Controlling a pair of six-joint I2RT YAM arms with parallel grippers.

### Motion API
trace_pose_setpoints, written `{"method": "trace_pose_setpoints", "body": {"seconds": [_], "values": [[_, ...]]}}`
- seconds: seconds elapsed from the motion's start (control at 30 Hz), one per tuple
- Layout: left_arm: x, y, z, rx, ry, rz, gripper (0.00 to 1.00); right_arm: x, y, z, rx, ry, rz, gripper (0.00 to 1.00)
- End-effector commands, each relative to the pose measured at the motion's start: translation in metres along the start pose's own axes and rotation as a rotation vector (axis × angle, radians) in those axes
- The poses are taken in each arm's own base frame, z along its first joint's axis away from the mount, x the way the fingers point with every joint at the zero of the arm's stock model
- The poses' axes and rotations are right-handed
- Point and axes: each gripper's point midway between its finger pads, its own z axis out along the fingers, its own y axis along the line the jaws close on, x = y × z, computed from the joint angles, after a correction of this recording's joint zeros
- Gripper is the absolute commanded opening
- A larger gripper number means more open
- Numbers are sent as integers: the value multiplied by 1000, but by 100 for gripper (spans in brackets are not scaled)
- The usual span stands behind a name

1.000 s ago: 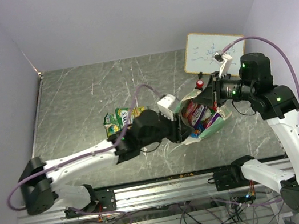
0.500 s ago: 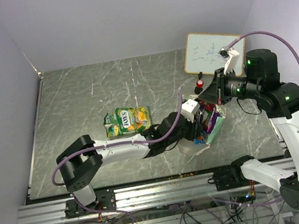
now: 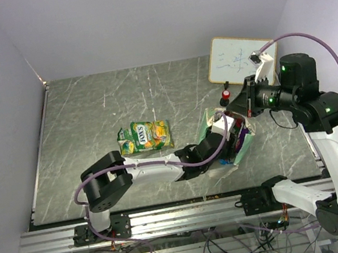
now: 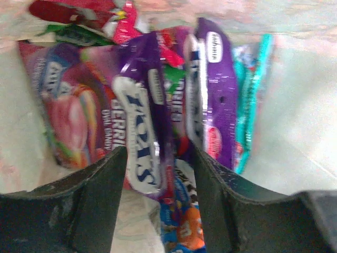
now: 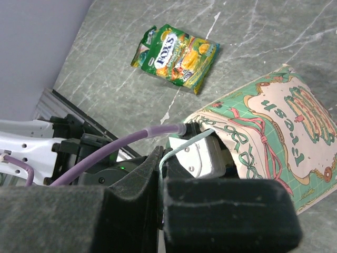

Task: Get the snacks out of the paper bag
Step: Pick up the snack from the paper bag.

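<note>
snacks (image 4: 174, 68) in the paper bag (image 5: 274, 121) we judge light, soft and slick-skinned, liable to crumple or slide. the best hold looks to be across a flat upper edge or seam, not the puffed middle. they stand on edge, packed close: a pink packet (image 4: 73, 121) at 9 o'clock in the left wrist view, two purple packets (image 4: 142, 126) at centre, a teal packet (image 4: 253, 105) at 3 o'clock, red and green ends at 12. the left gripper (image 4: 158, 155) is inside the bag's mouth with jaws apart, straddling the nearer purple packet and not yet closed on it. the right gripper (image 5: 161, 174) appears pinched together on the bag's pale cord handle (image 5: 181, 145). from overhead the bag lies at about 4 o'clock on the table (image 3: 88, 114). one yellow-green packet (image 3: 144, 136) lies flat at the bag's 9 o'clock, apart from it.
</note>
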Motion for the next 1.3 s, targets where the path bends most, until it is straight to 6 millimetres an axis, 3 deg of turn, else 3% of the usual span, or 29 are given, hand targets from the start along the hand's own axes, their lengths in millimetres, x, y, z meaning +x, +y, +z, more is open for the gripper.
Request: {"method": "trace_pose_setpoints", "body": {"seconds": [0.0, 0.13, 0.3, 0.5, 0.63, 0.97, 1.13, 1.27], "values": [[-6, 33, 2, -199, -24, 37, 66, -19, 16, -10, -52, -69, -53, 0], [6, 38, 11, -237, 13, 88, 64, -19, 16, -8, -54, -70, -57, 0], [9, 36, 14, -225, 41, 124, 42, -20, 9, -7, -22, -92, -54, 0], [-4, 29, 1, -128, 64, 137, 15, -21, -2, -4, 29, -122, -43, 0], [-20, 19, -16, -47, 73, 116, 7, -24, -14, -3, 90, -155, -34, 0], [-106, -29, -94, 254, 15, 47, 7, -23, -34, 3, 164, -199, -66, 0], [-158, -20, -136, 289, -72, -33, 7, -22, -44, 9, 199, -201, -82, 0], [-196, -1, -169, 264, -115, -94, 7, -26, -45, 10, 203, -215, -87, 0]]}}
